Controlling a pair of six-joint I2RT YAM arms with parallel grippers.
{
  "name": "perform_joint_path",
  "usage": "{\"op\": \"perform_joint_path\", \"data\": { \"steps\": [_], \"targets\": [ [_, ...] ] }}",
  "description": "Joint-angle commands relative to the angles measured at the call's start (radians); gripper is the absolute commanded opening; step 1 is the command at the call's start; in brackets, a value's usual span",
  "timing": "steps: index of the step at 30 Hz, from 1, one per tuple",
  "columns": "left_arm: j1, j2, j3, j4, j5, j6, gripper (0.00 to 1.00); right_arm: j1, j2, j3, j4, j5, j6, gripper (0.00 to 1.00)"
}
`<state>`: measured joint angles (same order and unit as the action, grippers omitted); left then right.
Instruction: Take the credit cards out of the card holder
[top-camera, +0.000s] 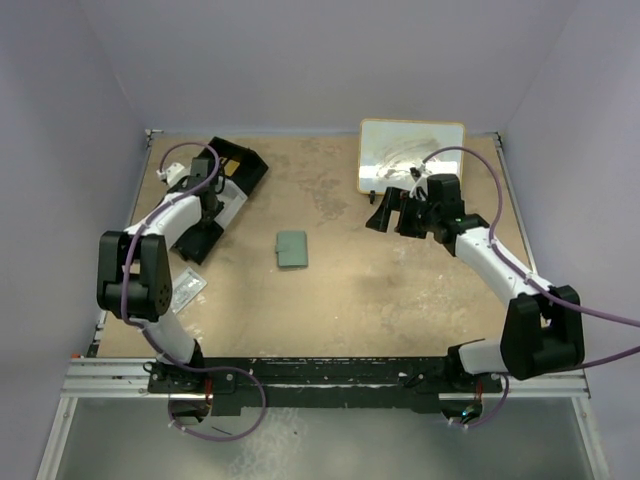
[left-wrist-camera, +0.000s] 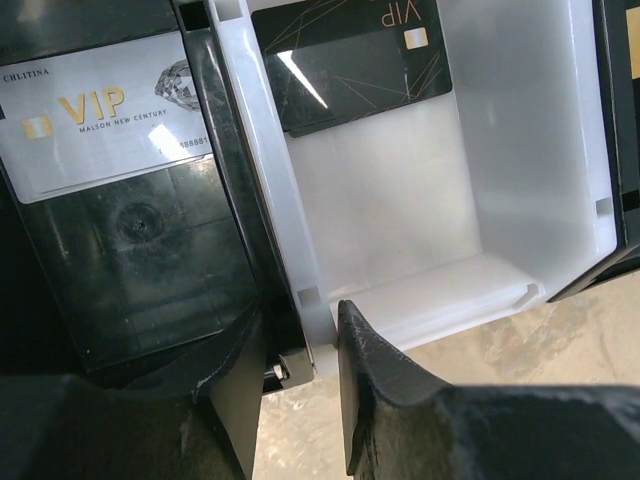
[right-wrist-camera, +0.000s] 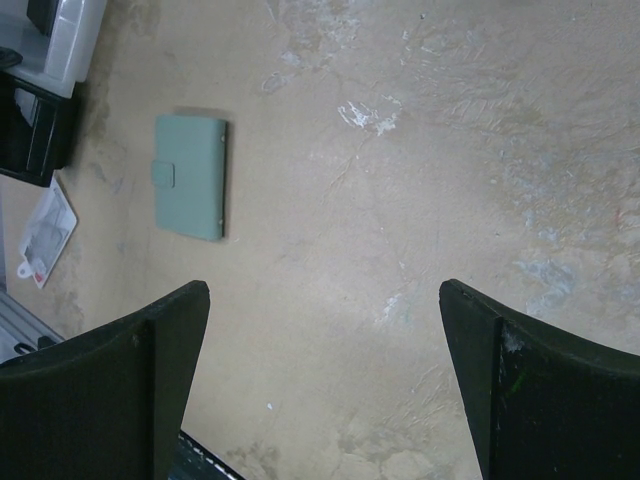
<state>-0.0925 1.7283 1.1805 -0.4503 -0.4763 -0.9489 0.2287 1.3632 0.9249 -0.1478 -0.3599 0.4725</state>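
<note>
– While the left gripper (left-wrist-camera: 295, 390) hangs over the three-compartment tray (left-wrist-camera: 270, 190), how do its jaws stand?
– Narrow, with a slim gap and part of the tray between them. The tray's white dividing wall runs in between the fingertips.
– And the credit cards?
– Both lie ahead of that gripper, in the tray. A silver-white VIP card (left-wrist-camera: 100, 110) is in the black compartment to its left, and a black VIP card (left-wrist-camera: 350, 55) is in the white compartment to its right.
– The card holder (right-wrist-camera: 190, 177)?
– Folded shut, flat on the table (right-wrist-camera: 400, 200), well ahead and left of the right gripper (right-wrist-camera: 325, 330), whose jaws gape wide, holding nothing.
</note>
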Motion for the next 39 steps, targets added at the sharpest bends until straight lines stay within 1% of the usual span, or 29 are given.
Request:
{"op": "perform_joint_path", "data": {
  "steps": [1, 6, 12, 16, 20, 25, 29, 31, 39],
  "targets": [
    [-0.005, -0.103, -0.044, 0.033, 0.053, 0.064, 0.26, 0.008, 0.012, -0.008, 0.050, -0.037, 0.022, 1.00],
    [-0.054, -0.163, -0.090, 0.050, 0.068, 0.131, 0.24, 0.047, 0.060, 0.005, 0.065, -0.048, 0.029, 1.00],
    [-0.102, -0.219, -0.139, 0.059, 0.065, 0.184, 0.24, 0.180, 0.164, 0.093, 0.028, 0.081, 0.044, 1.00],
    [-0.114, -0.251, -0.181, 0.088, 0.105, 0.224, 0.23, 0.251, 0.234, 0.147, 0.036, 0.115, 0.068, 0.98],
    [-0.125, -0.255, -0.202, 0.107, 0.151, 0.261, 0.23, 0.302, 0.278, 0.183, 0.045, 0.167, 0.103, 0.98],
    [-0.152, -0.237, -0.206, 0.126, 0.190, 0.317, 0.23, 0.364, 0.309, 0.199, 0.108, 0.163, 0.134, 0.98],
    [-0.158, -0.221, -0.199, 0.123, 0.168, 0.337, 0.23, 0.442, 0.353, 0.233, 0.132, 0.236, 0.148, 0.98],
    [-0.158, -0.217, -0.198, 0.116, 0.144, 0.340, 0.23, 0.484, 0.389, 0.270, 0.124, 0.308, 0.156, 0.99],
    [-0.158, -0.203, -0.190, 0.101, 0.092, 0.348, 0.23, 0.591, 0.589, 0.504, 0.018, 0.471, 0.142, 1.00]
  ]
}}
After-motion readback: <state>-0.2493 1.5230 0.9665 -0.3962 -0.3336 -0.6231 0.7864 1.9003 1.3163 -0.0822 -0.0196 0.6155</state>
